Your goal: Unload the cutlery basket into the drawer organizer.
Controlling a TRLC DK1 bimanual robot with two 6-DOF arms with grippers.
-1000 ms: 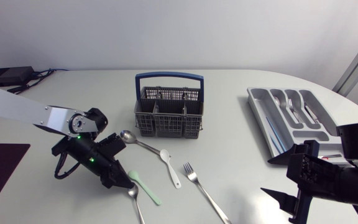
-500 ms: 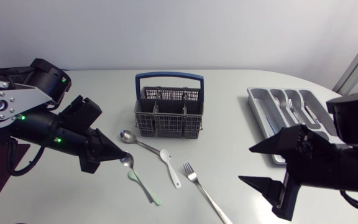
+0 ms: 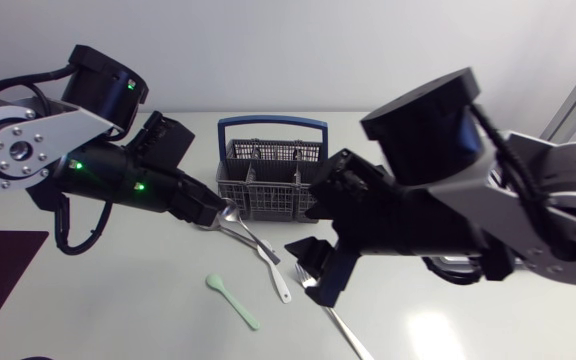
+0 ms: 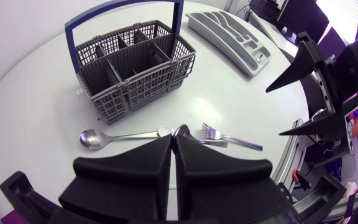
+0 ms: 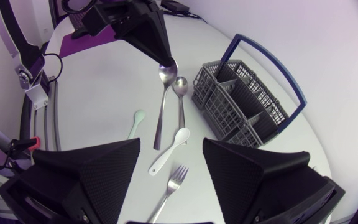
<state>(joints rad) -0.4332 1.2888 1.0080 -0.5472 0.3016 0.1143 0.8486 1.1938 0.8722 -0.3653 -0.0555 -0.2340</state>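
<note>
Your left gripper [image 3: 216,213] is pinched shut on a metal spoon [image 5: 167,71] held up just in front of the cutlery basket [image 3: 271,178], your right gripper [image 5: 169,180] gapes empty close by, so next is probably a handover, then the drawer organizer [image 4: 229,31] well beyond the basket.

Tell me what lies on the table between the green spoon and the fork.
The white spoon lies between the green spoon and the fork. The right wrist view shows this most clearly.
</note>
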